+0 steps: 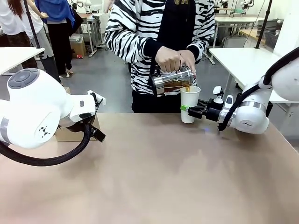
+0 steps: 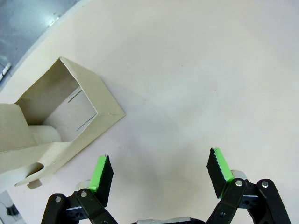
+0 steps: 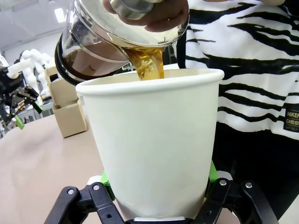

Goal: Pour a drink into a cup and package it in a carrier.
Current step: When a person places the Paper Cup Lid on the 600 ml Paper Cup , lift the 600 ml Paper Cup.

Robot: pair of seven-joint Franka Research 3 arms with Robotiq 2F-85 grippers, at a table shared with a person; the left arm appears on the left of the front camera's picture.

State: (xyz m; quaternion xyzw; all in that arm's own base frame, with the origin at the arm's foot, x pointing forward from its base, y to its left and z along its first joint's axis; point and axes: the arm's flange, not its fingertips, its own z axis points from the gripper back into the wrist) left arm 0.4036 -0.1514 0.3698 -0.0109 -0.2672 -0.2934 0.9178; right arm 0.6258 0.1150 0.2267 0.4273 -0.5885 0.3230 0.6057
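- Bottom of the left wrist view: left gripper (image 2: 159, 161), jaws wide and empty, hangs beside the cardboard carrier (image 2: 51, 156).
- Front view, centre right: right gripper (image 1: 188, 110) clamps the paper cup (image 1: 189, 95), steadying it.
- Behind, a person's hands (image 1: 175, 59) tip the jar (image 1: 173, 80); drink (image 3: 147, 63) streams in, fill level hard to judge.

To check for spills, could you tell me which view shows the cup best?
The right wrist view: the cup is close, with its rim and the drink streaming in plain. The front view shows it small, held by the right gripper. The left wrist view faces the carrier.
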